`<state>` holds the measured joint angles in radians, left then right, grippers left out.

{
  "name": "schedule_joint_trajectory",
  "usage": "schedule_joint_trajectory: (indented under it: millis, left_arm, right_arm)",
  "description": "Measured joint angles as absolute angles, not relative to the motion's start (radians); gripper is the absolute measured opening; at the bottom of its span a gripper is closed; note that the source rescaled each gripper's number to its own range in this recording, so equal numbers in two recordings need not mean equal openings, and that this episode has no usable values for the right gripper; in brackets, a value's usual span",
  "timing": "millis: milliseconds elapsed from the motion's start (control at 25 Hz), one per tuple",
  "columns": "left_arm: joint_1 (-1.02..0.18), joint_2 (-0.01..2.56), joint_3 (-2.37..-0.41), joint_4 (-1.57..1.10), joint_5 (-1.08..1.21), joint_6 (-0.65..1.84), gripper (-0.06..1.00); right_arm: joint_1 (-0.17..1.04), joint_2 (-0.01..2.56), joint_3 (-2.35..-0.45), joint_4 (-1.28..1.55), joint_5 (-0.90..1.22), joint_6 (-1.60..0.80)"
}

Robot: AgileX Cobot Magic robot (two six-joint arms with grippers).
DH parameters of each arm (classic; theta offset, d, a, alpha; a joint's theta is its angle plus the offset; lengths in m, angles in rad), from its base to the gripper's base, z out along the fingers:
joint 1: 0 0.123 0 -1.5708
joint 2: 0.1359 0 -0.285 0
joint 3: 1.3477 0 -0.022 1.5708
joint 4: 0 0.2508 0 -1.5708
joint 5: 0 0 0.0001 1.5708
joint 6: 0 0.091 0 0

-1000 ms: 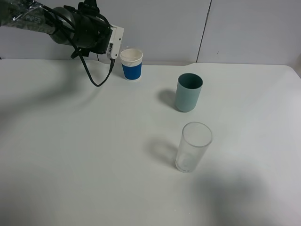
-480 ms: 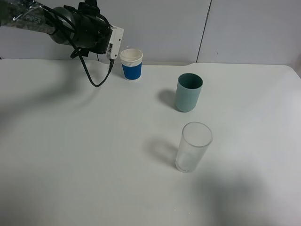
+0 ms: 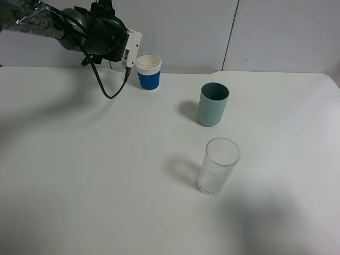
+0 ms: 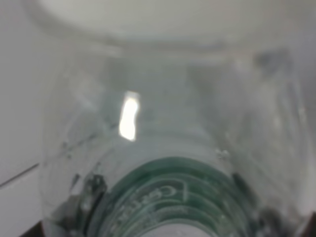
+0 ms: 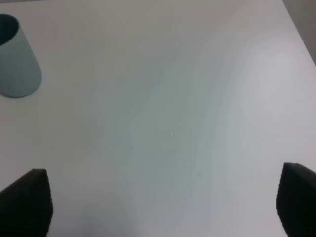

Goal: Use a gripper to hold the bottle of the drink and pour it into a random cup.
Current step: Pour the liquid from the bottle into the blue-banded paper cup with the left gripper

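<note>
left gripper (image 3: pixel 131 49): clamped on bottle of the drink (image 4: pixel 168 148), held just beside cup (image 3: pixel 149 72) | risk: bottle neck hidden from above, pour may miss rim onto worktop (image 3: pixel 106 175); nudged cup may topple

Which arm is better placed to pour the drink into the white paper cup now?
Left. The left arm is beside the paper cup and its jaws are shut on the bottle. The right arm's jaws are open and empty, over the table near the green cup.
</note>
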<state>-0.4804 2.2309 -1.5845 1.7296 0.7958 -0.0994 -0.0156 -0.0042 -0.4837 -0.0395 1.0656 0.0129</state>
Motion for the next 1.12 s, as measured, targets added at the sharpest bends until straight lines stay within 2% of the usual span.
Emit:
schedule_joint_trajectory:
  millis: [1120]
  left_arm:
    - [-0.5, 2.231, -1.584, 1.73, 0.818, -0.028, 0.07]
  right_arm:
    - [-0.016, -0.004, -0.484, -0.039, 1.066, 0.013]
